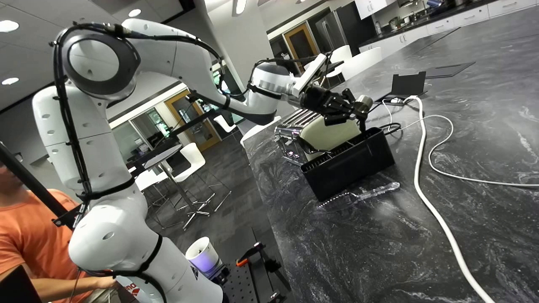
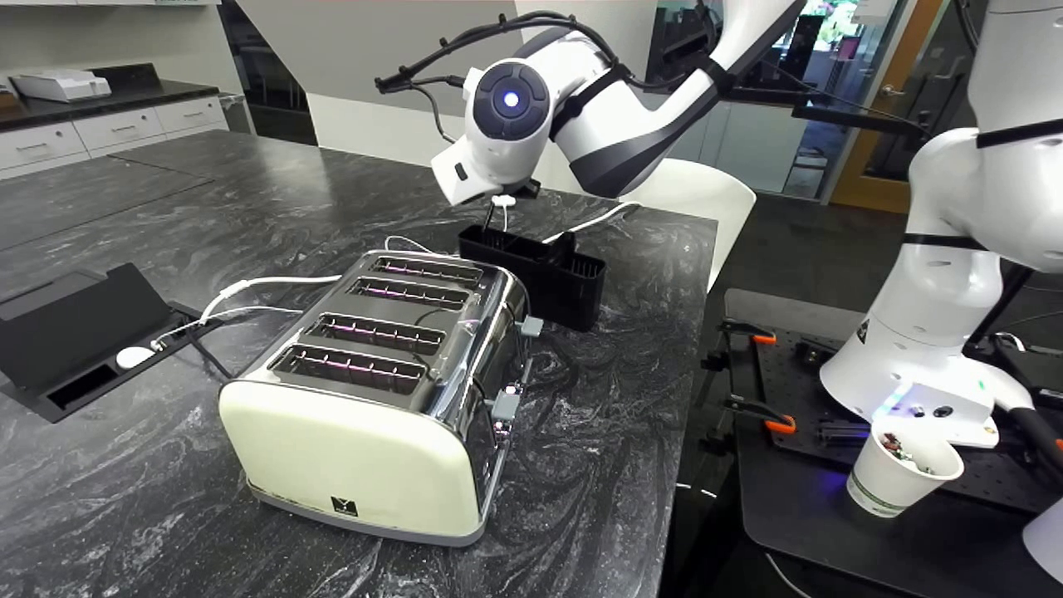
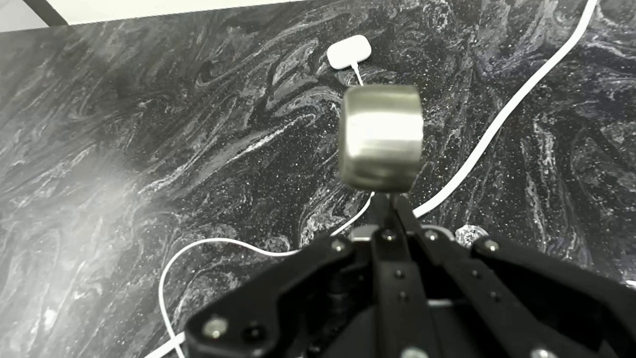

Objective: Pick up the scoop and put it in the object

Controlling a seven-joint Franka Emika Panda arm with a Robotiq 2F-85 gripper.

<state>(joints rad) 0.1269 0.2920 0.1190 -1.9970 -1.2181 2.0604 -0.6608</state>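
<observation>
Metal scoop (image 3: 381,138): held at the tips of my gripper (image 3: 390,200), which is clamped on it by what I judge to be the handle, not clearly visible. In an exterior view its cup (image 1: 363,102) shows above the black box (image 1: 351,168), the likely object; whether any part is inside, I cannot tell. Expect a light, stiff, smooth load. Grip the handle only; the round cup may roll

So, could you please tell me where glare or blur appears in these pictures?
Wrist view: a bright band crosses the metal scoop, whose outline looks soft, and pale glare washes the marbled countertop at left; in an exterior view, the round ceiling lights burn white; in an exterior view, pinkish glints show inside the four-slot toaster.
</observation>
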